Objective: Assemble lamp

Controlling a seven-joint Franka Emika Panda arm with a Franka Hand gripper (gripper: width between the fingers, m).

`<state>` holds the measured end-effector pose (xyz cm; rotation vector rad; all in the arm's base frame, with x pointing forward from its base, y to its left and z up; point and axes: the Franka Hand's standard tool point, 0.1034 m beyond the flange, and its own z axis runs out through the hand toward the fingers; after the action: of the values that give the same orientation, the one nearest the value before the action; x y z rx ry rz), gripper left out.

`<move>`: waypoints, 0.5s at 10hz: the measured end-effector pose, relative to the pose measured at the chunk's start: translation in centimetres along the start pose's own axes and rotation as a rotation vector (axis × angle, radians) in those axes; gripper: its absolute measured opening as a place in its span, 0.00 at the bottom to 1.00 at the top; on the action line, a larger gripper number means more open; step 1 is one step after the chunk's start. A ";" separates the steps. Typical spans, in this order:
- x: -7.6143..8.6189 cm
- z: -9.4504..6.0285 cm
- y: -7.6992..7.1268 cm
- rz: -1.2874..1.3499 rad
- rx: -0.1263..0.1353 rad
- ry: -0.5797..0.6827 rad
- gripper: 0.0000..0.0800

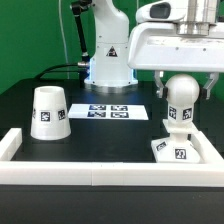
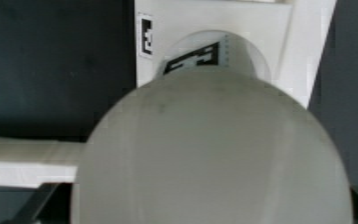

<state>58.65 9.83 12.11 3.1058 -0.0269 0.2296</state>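
Note:
The white ball-shaped bulb point(image 1: 181, 102) stands upright with its neck on the small square tagged base point(image 1: 180, 152), at the exterior view's right. My gripper point(image 1: 183, 92) comes down from above, with a finger on each side of the ball, and appears shut on it. In the wrist view the bulb point(image 2: 202, 150) fills most of the picture and hides my gripper point(image 2: 197, 210), except for the dark fingertips at the lower left and right corners. The base's tag point(image 2: 190, 62) shows beyond the bulb. The cone shade point(image 1: 48, 112) with square tags stands apart at the exterior view's left.
A long white border point(image 1: 100, 176) runs along the front and up both sides; the base sits in its corner at the exterior view's right. The border also shows in the wrist view point(image 2: 12, 160). The marker board point(image 1: 108, 110) lies mid-table. The arm's white pedestal point(image 1: 108, 60) stands behind it.

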 end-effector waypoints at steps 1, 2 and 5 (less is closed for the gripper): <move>-0.1 0.0 0.2 0.137 0.002 -0.005 0.72; -0.2 0.0 0.3 0.280 -0.002 -0.014 0.72; -0.5 0.2 0.5 0.626 0.015 -0.052 0.72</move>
<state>58.12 9.32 11.89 3.0105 -1.0008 0.1554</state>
